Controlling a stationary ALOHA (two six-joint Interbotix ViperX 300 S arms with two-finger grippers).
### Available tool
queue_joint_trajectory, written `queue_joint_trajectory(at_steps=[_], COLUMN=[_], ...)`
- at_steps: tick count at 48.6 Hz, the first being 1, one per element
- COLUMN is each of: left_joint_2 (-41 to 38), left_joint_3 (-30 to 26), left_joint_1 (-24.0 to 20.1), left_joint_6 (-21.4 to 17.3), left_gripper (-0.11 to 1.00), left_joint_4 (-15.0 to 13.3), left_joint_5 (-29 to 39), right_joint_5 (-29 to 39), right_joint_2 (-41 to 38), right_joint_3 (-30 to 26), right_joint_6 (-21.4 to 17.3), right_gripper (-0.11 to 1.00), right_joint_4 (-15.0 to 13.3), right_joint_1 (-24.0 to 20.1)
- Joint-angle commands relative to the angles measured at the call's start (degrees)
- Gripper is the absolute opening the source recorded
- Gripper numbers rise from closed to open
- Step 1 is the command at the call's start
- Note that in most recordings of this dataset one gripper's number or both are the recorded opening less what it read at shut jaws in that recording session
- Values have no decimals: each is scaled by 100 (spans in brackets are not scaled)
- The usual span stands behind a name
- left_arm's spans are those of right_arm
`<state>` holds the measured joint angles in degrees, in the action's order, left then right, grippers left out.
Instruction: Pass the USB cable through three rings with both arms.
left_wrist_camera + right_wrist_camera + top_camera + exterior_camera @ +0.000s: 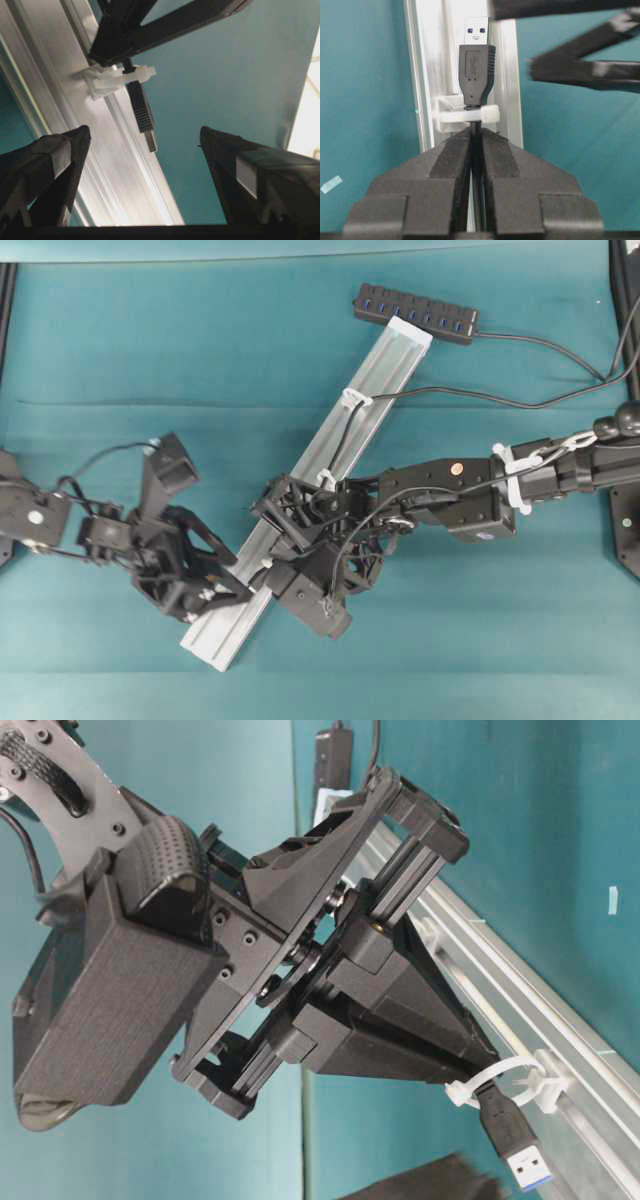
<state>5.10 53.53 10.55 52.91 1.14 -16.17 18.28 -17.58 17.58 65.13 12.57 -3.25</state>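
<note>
Right gripper [476,150] pinches USB cable [477,75] — plug beyond ring [470,116]; left gripper [145,150] agape.

Overhead looks down; both wrist views closely share the rail [60,60].

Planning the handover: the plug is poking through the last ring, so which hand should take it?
Probably the left hand: it is open, fingers either side of the plug past the ring. The right hand is shut on the cord behind it.
</note>
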Motion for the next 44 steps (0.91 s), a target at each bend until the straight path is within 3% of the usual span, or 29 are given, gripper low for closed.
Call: queue_joint_trajectory(at_steps=[1, 34, 39, 44], left_joint_2=[-79, -378, -378, -378], left_joint_3=[-167, -352, -352, -352], left_joint_1=[44, 44, 35, 44], left_joint_6=[0, 0, -44, -97], left_gripper=[95, 90, 82, 61], left_joint_4=[18, 18, 18, 18], left_joint_5=[-97, -158, -158, -158], right_joint_5=[-26, -9, -9, -9], right_joint_2=[-9, 0, 0, 0], right_joint_3=[-26, -9, -9, -9], right_joint_6=[-79, -88, -88, -88], right_gripper=[7, 7, 7, 7], right_joint_4=[26, 26, 35, 26], right_joint_1=[9, 9, 9, 9])
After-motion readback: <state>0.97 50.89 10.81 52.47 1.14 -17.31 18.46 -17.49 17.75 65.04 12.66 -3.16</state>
